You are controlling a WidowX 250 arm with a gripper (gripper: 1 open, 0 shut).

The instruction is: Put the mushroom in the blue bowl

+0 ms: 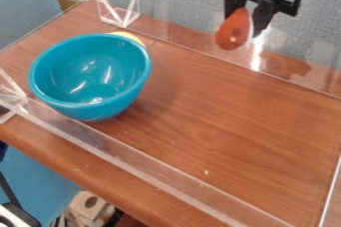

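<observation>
Hanging from the hand (248,24): mushroom (233,29)

Bright even light, soft low-resolution blur, faint table (226,112) glare

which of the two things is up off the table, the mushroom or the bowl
The mushroom: it hangs in the shut gripper at the back right, while the blue bowl rests on the wooden table.

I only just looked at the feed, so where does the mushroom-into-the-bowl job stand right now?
Done: the mushroom is picked up, clamped in the gripper and hanging clear above the wooden table. In hand: it is being carried, currently near the far right side, well away from the blue bowl. Left: bring it over the bowl, which looks empty, and release it.
</observation>
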